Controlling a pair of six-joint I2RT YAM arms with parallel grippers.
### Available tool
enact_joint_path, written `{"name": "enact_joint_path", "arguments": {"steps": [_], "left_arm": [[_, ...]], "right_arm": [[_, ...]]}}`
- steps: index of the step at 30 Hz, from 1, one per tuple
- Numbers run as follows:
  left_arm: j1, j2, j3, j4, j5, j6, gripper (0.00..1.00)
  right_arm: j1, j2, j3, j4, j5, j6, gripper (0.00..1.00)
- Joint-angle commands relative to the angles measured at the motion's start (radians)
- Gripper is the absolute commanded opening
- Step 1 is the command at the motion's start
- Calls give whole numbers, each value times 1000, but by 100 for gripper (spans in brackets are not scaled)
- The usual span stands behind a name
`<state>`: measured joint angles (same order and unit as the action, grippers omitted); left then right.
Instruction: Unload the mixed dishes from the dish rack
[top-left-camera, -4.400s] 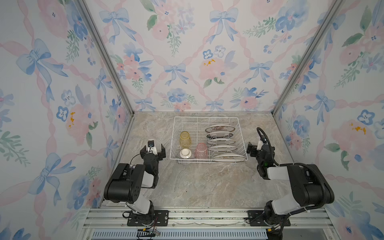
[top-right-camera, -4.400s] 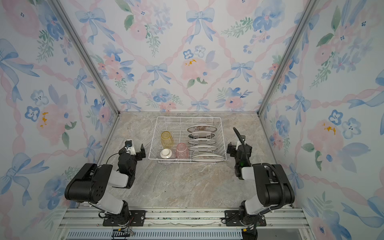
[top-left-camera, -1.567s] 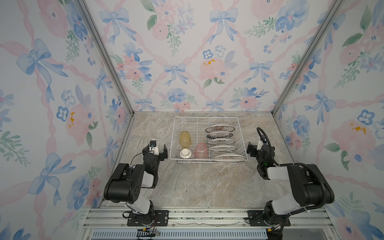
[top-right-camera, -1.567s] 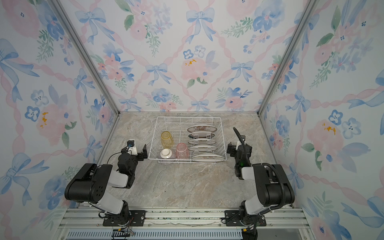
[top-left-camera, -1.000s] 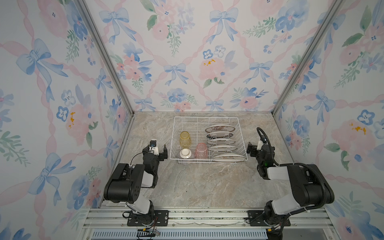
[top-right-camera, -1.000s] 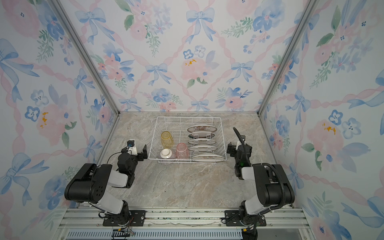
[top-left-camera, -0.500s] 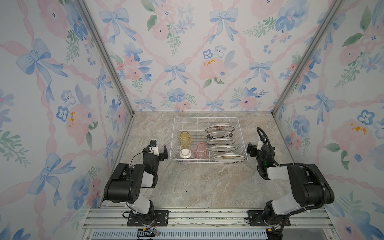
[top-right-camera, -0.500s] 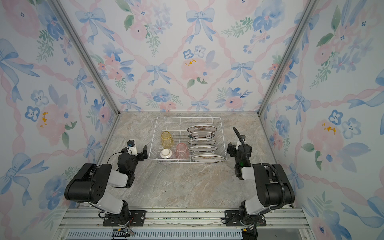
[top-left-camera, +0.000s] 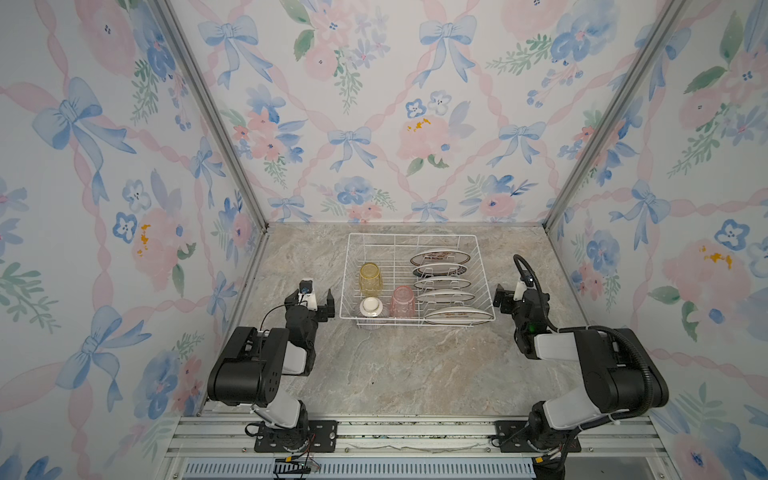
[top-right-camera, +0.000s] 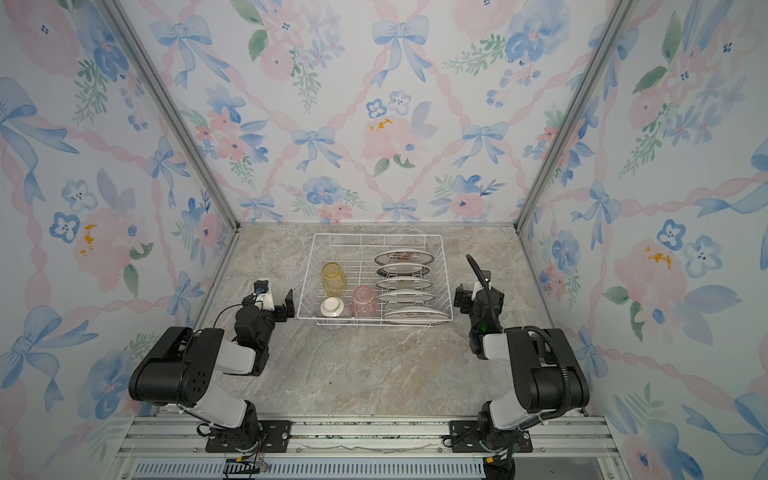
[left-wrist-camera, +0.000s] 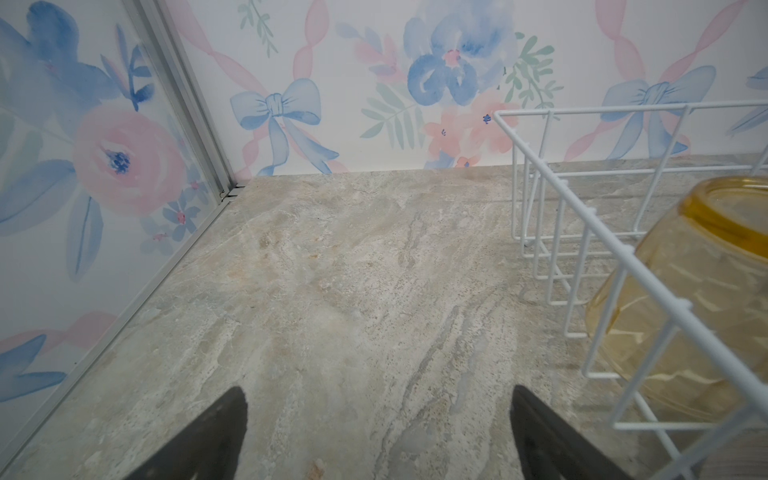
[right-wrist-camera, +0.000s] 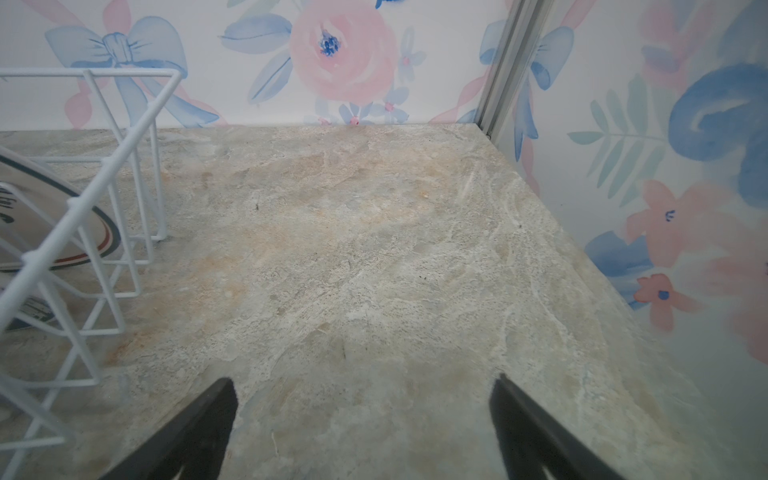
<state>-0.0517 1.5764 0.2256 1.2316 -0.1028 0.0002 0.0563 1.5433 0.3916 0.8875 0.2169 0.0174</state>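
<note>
Table (top-left-camera: 395, 365), grey-beige marbled stone-look top, enclosed on three sides by floral panels (top-left-camera: 374, 124), carrying directly one white wire dish rack (top-left-camera: 411, 235) toward the back centre.

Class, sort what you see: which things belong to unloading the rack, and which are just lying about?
Job: rack, five plates, yellow tumbler, pink tumbler, bowl.
Lying about: nothing loose; only table and walls.
</note>
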Motion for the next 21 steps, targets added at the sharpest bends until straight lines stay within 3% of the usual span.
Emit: {"name": "enact_joint_path", "arguments": {"steps": [1,3,7,10,16,17,21], "left_arm": [[4,-3,14,-5,15,1,98],[3,-3,17,-9,15,1,97],[15,-8,20,-18,26,-8,69],[15,-59,65,-141,20,-9,50],[15,-272,224,-524,0,-87,45],[15,-290,261,-578,24,-107,43],[-36,-332,392,-756,6,-148,39]], "right_arm": [[11,5,-5,28,-4,-3,97],[11,5,-5,28,-4,-5,97],[10,4,-4,27,-5,-3,97],[-13,1,-6,25,-65,9,97],[-21,3,6,8,-134,-7,98],[-24,3,6,8,-138,-5,92],[-32,-43,10,-43,-42,39,88]]}}
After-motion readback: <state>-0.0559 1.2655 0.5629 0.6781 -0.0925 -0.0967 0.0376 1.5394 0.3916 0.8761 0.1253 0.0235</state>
